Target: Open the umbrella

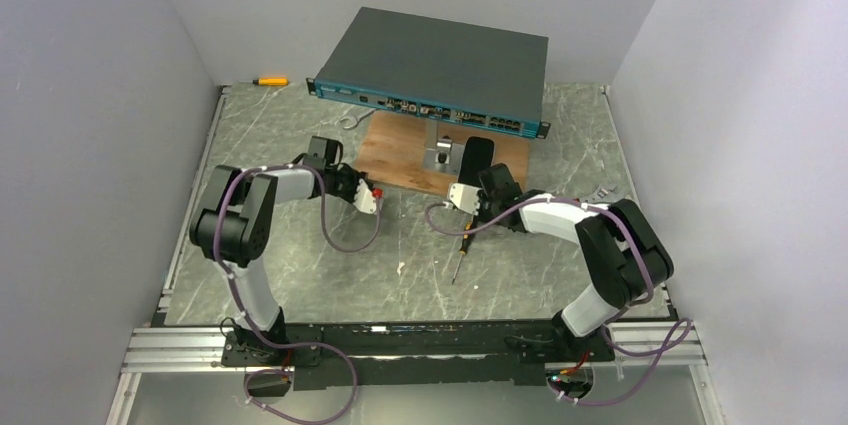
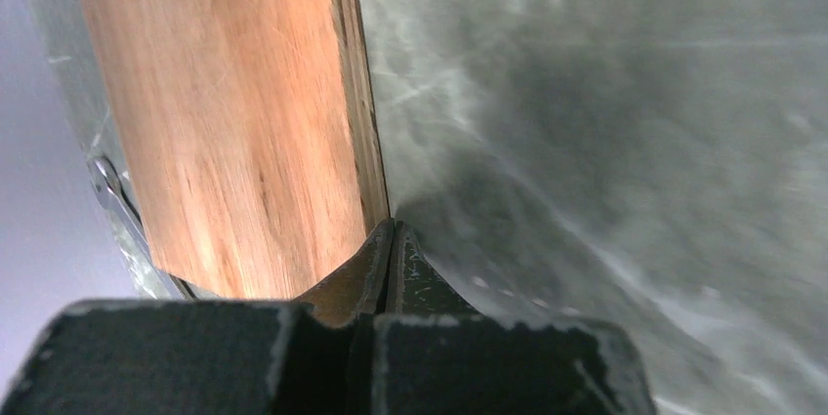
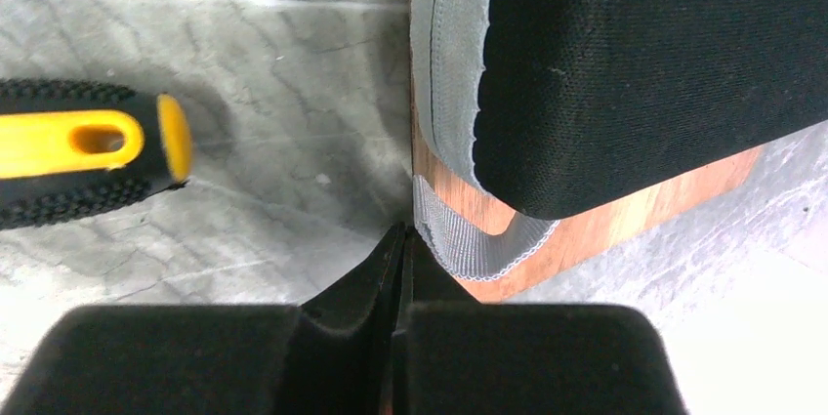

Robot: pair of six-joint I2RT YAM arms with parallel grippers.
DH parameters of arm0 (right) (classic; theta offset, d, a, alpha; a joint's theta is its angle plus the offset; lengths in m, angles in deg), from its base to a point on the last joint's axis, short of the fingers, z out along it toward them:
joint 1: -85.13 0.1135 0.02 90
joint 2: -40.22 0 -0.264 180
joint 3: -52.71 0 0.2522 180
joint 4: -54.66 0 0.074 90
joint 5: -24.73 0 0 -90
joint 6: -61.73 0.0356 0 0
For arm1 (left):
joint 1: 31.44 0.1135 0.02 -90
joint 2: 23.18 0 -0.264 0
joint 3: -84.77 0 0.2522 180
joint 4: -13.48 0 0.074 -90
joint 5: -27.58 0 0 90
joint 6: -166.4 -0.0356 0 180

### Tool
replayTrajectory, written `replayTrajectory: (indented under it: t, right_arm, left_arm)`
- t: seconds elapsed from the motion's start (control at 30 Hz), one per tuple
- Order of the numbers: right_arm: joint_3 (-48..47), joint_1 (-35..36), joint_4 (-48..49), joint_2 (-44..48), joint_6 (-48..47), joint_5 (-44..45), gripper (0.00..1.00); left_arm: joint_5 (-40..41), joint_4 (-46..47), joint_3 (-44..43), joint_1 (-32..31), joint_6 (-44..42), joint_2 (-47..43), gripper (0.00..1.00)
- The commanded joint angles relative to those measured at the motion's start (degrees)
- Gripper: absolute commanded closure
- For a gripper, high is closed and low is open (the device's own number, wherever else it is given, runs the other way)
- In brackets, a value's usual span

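The umbrella (image 1: 476, 157) is packed: a short black oblong lying on the wooden board (image 1: 400, 153). In the right wrist view its black fabric (image 3: 644, 63) has a pale grey rim, and a grey strap (image 3: 469, 239) hangs over the board's edge. My right gripper (image 1: 462, 197) is shut and holds nothing. Its tips (image 3: 400, 237) sit at the board's edge, just short of the strap. My left gripper (image 1: 372, 199) is also shut and empty, and its tips (image 2: 391, 231) touch or nearly touch the board's (image 2: 234, 122) corner.
A dark-grey network switch (image 1: 435, 70) stands raised on a metal mount at the back of the board. A yellow-and-black screwdriver (image 1: 460, 253) lies on the marble table beside the right gripper, its handle (image 3: 88, 151) close by. Another yellow screwdriver (image 1: 270, 80) lies at the back left.
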Motion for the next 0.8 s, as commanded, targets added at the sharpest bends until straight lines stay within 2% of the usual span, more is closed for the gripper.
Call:
replayTrajectory:
  t: [0.0, 0.43, 0.77]
  right_arm:
    - [-2.79, -4.52, 4.51, -6.98, 0.67, 1.24, 1.0]
    - [-12.12, -14.67, 5.51, -15.98, -1.29, 4.33, 1.0]
    - [-21.76, -20.37, 7.33, -24.31, -3.28, 5.86, 1.0]
  left_arm:
    - [7.75, 16.41, -9.08, -1.24, -3.21, 11.66, 1.0]
    - [9.68, 15.91, -29.43, -5.39, 3.26, 24.13, 1.0]
    - [12.91, 16.92, -36.95, -8.2, 7.96, 29.64, 1.0]
